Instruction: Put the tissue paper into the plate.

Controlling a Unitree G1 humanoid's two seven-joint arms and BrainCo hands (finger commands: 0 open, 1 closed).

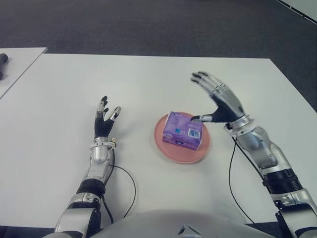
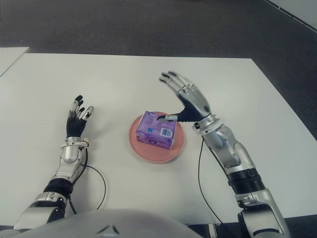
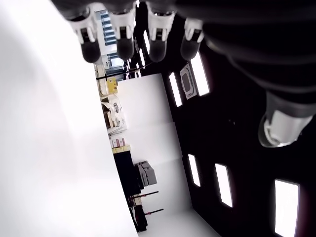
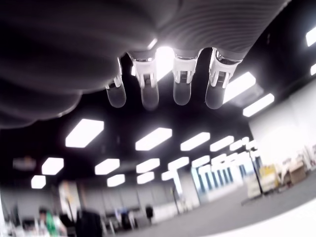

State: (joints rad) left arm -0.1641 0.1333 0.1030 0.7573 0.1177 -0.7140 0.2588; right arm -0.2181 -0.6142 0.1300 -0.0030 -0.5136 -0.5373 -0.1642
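A purple tissue pack [image 1: 184,131] lies on a pink plate [image 1: 166,145] on the white table [image 1: 148,84]. The right hand [image 1: 218,101] hovers just right of it, fingers spread, empty. The left hand [image 1: 104,121] is left of the plate, open and empty.

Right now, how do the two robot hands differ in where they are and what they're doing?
The right robot hand shows raised beside the tissue pack on the pink plate, thumb near the pack; the left robot hand shows apart on the plate's left over bare table. The right tilts toward the plate; the left points straight ahead. Both are open, holding nothing.
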